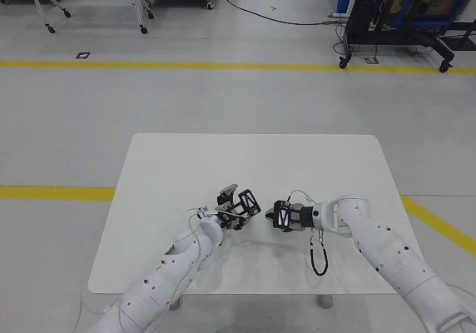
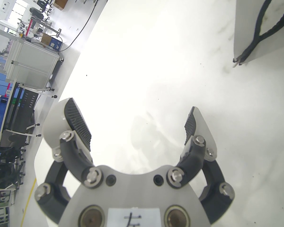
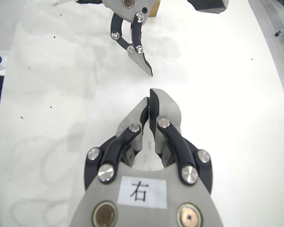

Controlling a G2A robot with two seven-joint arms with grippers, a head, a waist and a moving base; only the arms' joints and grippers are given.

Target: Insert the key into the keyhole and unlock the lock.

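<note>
Brass-coloured, your lock point(image 3: 154, 10) sits on the white table point(image 1: 180, 166), mostly hidden beneath the left gripper point(image 2: 132, 116), whose jaws stand wide apart. Your right gripper point(image 3: 149, 95) faces it close by, fingers pressed together.

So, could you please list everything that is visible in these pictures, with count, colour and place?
table: one, white, on the grey floor.
block: one, brass-coloured, partly hidden behind the left gripper; possibly the lock.
floor lines: at least two, yellow, beyond and beside the table.
cable loop: one, black, hanging from the right arm.
left gripper: one, silver and black, fingers open, over the table's middle.
right gripper: one, silver and black, fingers shut, facing the left gripper, not touching it.
</note>
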